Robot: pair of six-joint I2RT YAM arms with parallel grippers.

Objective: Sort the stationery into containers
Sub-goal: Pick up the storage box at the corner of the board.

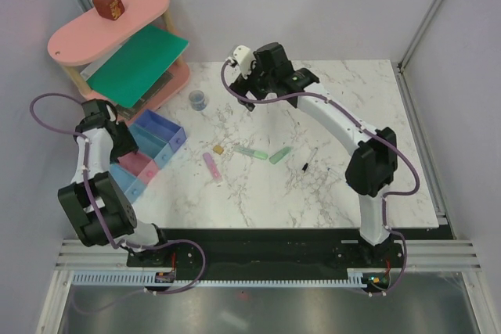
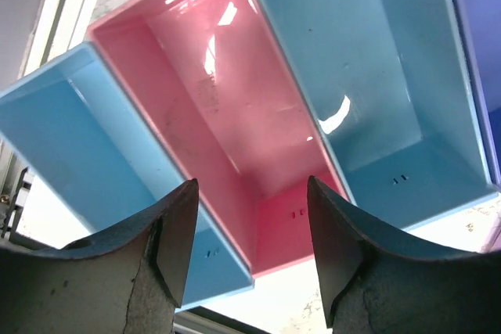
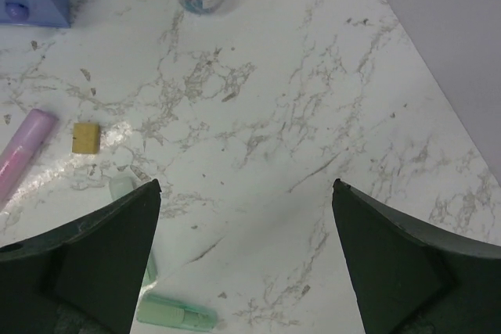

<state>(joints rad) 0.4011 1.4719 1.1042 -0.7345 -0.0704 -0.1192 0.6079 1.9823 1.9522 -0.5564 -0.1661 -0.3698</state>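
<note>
One pink container (image 2: 227, 91) beneath left pincer (image 2: 251, 184)

A white marble-patterned table (image 1: 258, 201) with grey veins fills the centre of the overhead view. At the upper left of the frame stands a pink oval shelf (image 1: 145, 5) with two tiers on pale wooden posts. A small brown block (image 1: 108, 5) sits on its top tier. A green sheet (image 1: 139, 64) lies slanted beneath that tier, jutting out to the right. Plain grey walls (image 1: 329, 5) enclose the table, with a metal post (image 1: 427, 13) at the upper right. A black strip (image 1: 266, 249) runs along the table's bottom edge.
</note>
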